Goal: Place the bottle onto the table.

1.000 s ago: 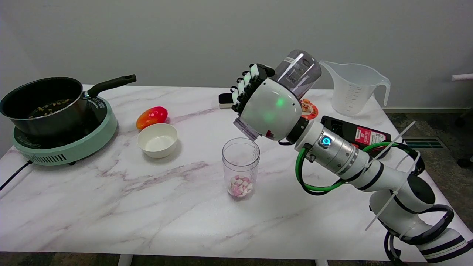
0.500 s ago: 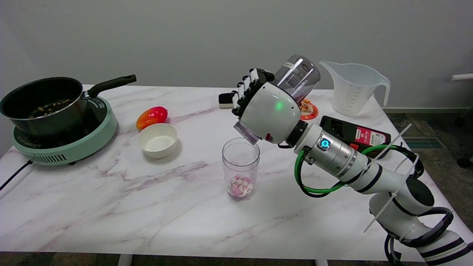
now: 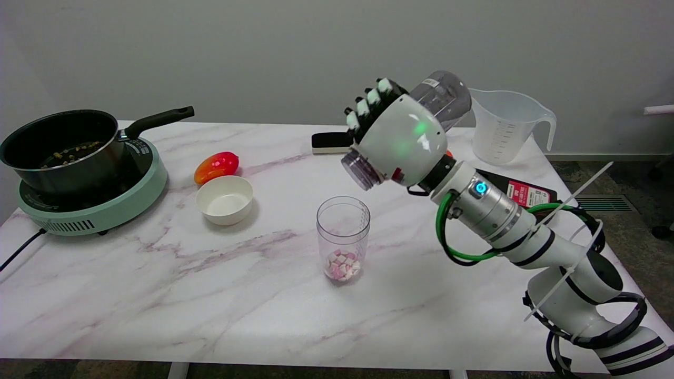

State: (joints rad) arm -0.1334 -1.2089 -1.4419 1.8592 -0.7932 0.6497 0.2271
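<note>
Right hand (image 3: 403, 145) wrapped tight around the bottle (image 3: 416, 129), up in the air above the far right part of the table (image 3: 158, 295). Bottle lying almost on its side: open mouth low and to the left, closed bottom high and to the right, next to the jug (image 3: 505, 129). Long way of the bottle running slantwise, not up and down. Looks empty, as far as can be seen. Not touching the table anywhere.

Needs turning first, by the look of it: bottom down, mouth up, then down onto a bare bit of marble. Right hand the only one near it.

Clear cup (image 3: 343, 237) standing upright below and a little left of the bottle's mouth, well apart from it. Small pink and white cubes sitting in the bottom of the cup, most of the cup unfilled. Best kept out of the way when coming down.

White bowl (image 3: 224, 200) further left, nothing seen in it. Red and orange pepper (image 3: 216, 166) just behind the bowl. Black pot (image 3: 60, 150) on a green cooker (image 3: 105, 202) at the far left, with small bits inside. Jug see-through, nothing to be seen in it. Black box (image 3: 518, 192) lying behind the arm.
</note>
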